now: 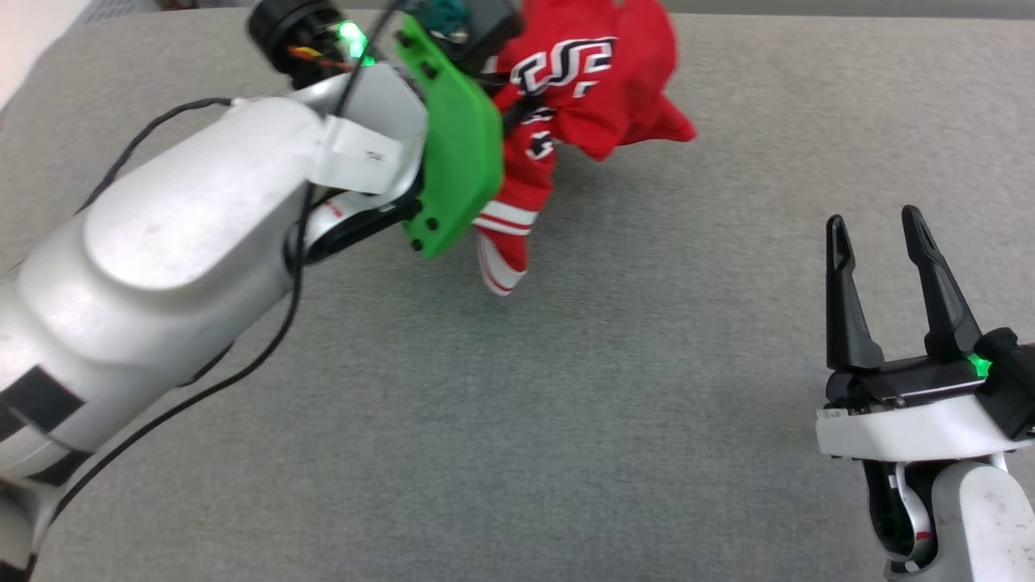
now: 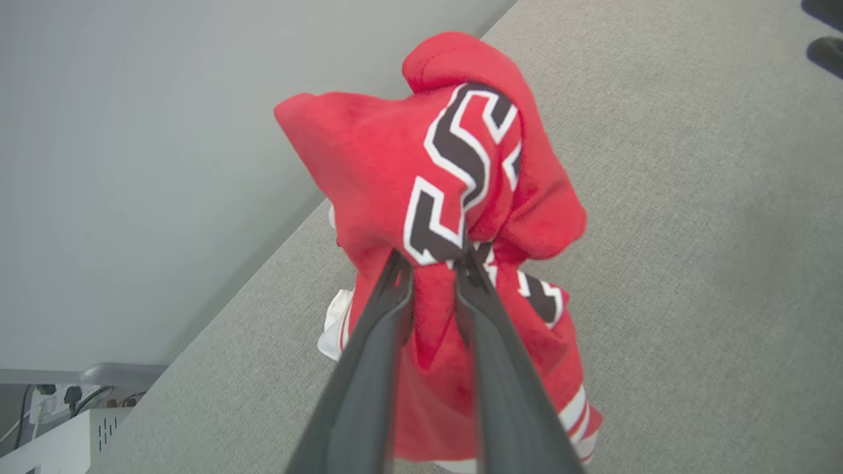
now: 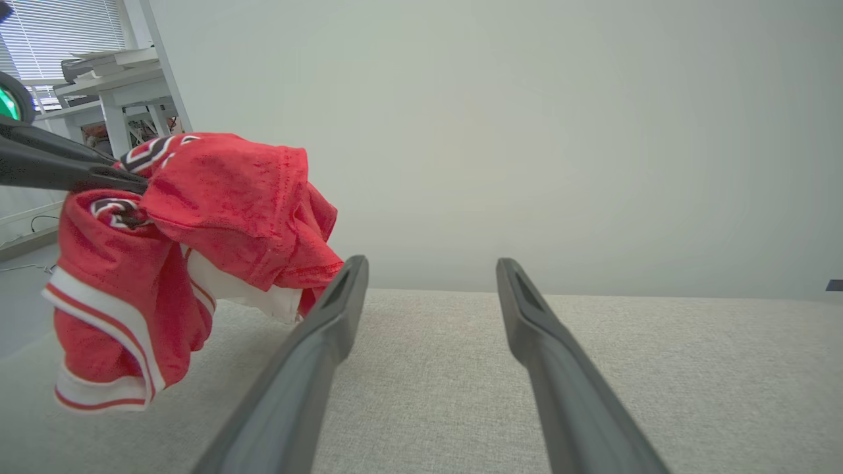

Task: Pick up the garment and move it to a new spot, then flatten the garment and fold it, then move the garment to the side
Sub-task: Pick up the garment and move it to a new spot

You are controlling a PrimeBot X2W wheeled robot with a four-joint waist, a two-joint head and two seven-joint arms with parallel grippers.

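The garment, a red shirt with striped trim and black white-edged lettering, hangs bunched in the air above the grey surface at the top middle of the head view. My left gripper is shut on a fold of the garment at the lettering; its fingers reach in from the left in the right wrist view, where the garment dangles clear of the surface. My right gripper stands open and holds nothing at the lower right, well apart from the shirt, its fingers pointing along the surface.
The grey fabric-covered table spreads below both arms. A pale wall stands behind its far edge. White desks and a window with blinds lie beyond the left side. A cable hangs from my left forearm.
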